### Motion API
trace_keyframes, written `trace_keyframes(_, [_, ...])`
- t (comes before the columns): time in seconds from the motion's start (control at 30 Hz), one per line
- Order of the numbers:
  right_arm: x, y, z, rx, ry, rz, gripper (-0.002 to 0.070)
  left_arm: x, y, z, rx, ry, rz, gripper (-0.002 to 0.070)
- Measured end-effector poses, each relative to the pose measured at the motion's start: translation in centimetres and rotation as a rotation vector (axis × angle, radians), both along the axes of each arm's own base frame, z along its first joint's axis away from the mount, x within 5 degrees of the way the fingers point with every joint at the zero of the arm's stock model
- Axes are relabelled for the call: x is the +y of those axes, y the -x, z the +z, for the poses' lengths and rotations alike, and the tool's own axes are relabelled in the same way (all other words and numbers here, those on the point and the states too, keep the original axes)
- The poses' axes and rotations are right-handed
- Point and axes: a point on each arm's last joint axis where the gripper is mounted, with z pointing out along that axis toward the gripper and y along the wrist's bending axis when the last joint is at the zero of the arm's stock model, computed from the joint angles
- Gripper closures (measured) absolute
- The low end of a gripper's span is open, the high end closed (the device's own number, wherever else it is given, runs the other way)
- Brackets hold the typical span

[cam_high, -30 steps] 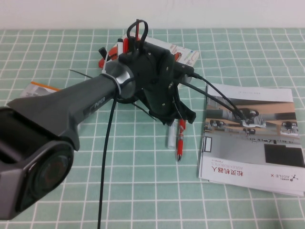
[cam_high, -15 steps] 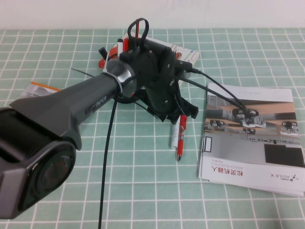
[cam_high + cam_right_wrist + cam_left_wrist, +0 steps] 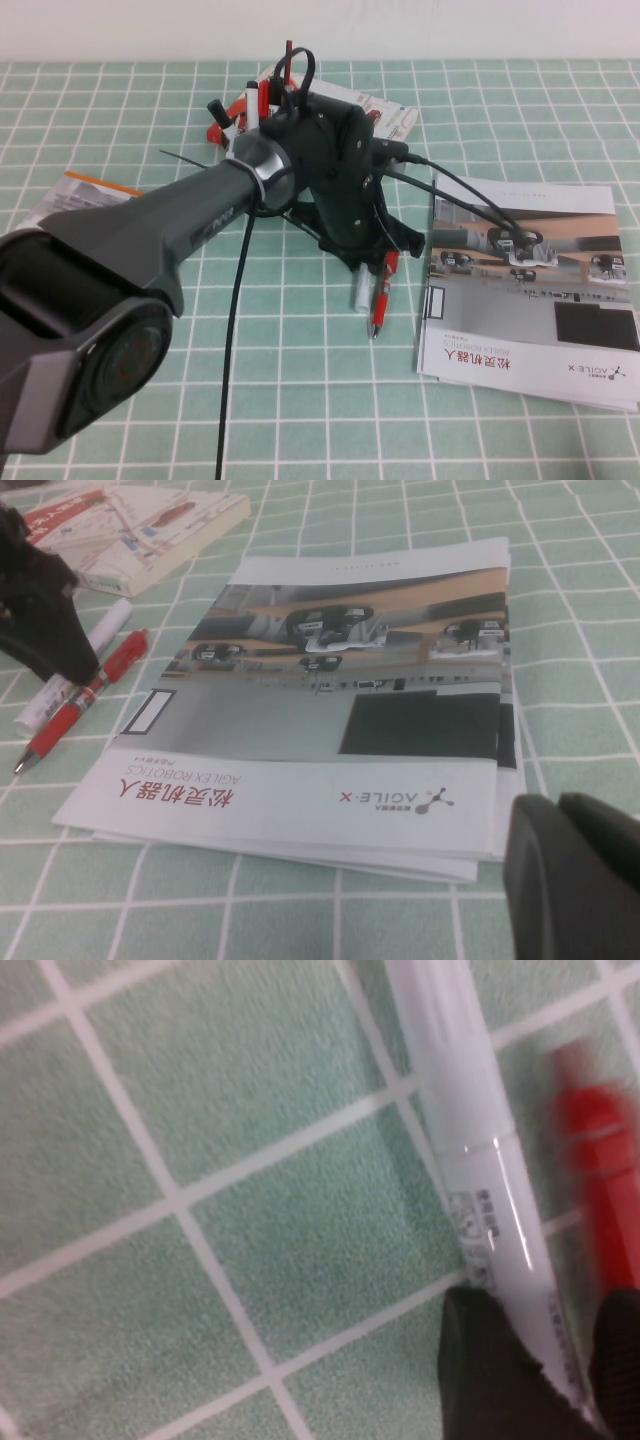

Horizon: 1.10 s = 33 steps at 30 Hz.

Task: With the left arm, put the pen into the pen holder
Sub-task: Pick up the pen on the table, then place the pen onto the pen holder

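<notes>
The white pen (image 3: 359,296) lies on the green checked cloth beside a red pen (image 3: 380,300). My left gripper (image 3: 378,265) is low over both pens, and its wrist hides the pen's far end. In the left wrist view the pen (image 3: 470,1130) runs between my two black fingers (image 3: 490,1370), which stand close against its barrel. The gripper (image 3: 545,1355) is part open around it, with the pen down on the cloth. The pen holder is hidden behind my left wrist; only scissors (image 3: 290,62) and markers standing in it show. My right gripper (image 3: 570,870) is shut beside the booklet.
A booklet (image 3: 530,290) lies on the right of the cloth. A flat box (image 3: 385,112) lies behind the holder, and a leaflet (image 3: 85,190) lies at the left. In the right wrist view the white pen (image 3: 75,665), the red pen (image 3: 80,700) and my left gripper (image 3: 40,620) show.
My left gripper has shifted a little right and toward me, down onto the pens. The white pen tilted briefly and lies about where it was. The red pen has turned a little.
</notes>
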Motion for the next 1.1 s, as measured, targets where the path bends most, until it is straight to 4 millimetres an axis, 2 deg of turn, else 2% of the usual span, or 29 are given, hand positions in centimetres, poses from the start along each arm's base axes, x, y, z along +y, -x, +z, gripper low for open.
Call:
trace_keyframes(0.3, [0.0,0.0,0.0,0.0,0.0,0.0,0.0696,0.0,0.0,-0.4,-0.001,-0.042,-0.012,0.0475])
trace_keyframes(0.47, [0.0,0.0,0.0,0.0,0.0,0.0,0.0696,0.2,0.1,-0.4,0.01,-0.072,-0.016,0.0573])
trace_keyframes(0.73, [0.0,0.0,0.0,0.0,0.0,0.0,0.0696,0.9,0.6,0.0,0.055,-0.137,-0.043,0.0573])
trace_keyframes(0.87, [0.0,0.0,0.0,0.0,0.0,0.0,0.0696,1.7,1.6,2.2,0.054,-0.154,-0.073,0.0573])
trace_keyframes(1.03, [0.0,0.0,0.0,0.0,0.0,0.0,0.0696,4.0,3.8,8.1,-0.12,-0.088,-0.08,0.0573])
trace_keyframes(1.1, [0.0,0.0,0.0,0.0,0.0,0.0,0.0696,5.2,5.0,9.1,-0.19,-0.053,-0.059,0.0573])
